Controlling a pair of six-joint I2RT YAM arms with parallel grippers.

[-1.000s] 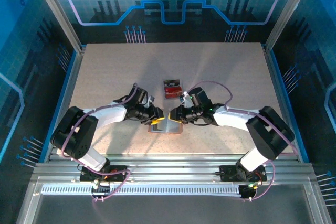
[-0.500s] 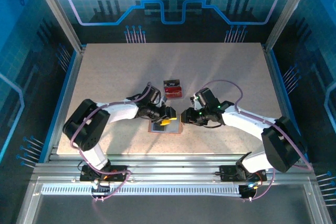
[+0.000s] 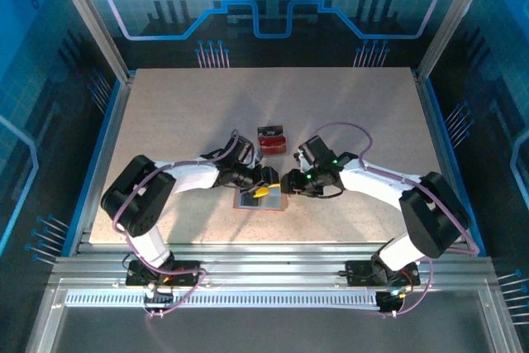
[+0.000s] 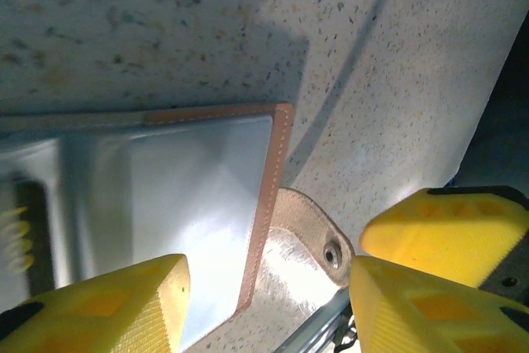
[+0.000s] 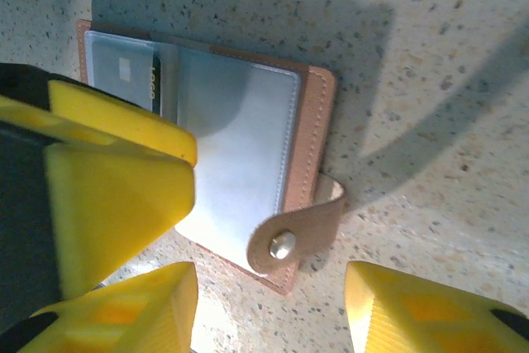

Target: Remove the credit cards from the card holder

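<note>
The card holder (image 3: 259, 201) lies open and flat on the table, grey-blue inner faces up, tan edge (image 4: 266, 204) and clasp tab (image 5: 299, 233) on its right side. A dark card (image 5: 154, 85) sits in a clear sleeve at the holder's left; its yellow digits (image 4: 16, 237) show at the left edge of the left wrist view. A red card (image 3: 271, 145) and a dark card (image 3: 268, 131) lie behind the holder. My left gripper (image 3: 264, 191) (image 4: 264, 312) hangs open over the holder. My right gripper (image 3: 288, 183) (image 5: 273, 312) is open beside the tab, empty.
The left gripper's yellow finger (image 5: 107, 171) crowds the left of the right wrist view. Blue-edged frame rails (image 3: 103, 146) border the tabletop. Bare speckled table (image 3: 347, 113) stretches behind and to both sides.
One second ago the holder lay flat under both grippers; it still lies flat. The left gripper has reached further right over it, and the right gripper pulled right, then came back toward the tab.
</note>
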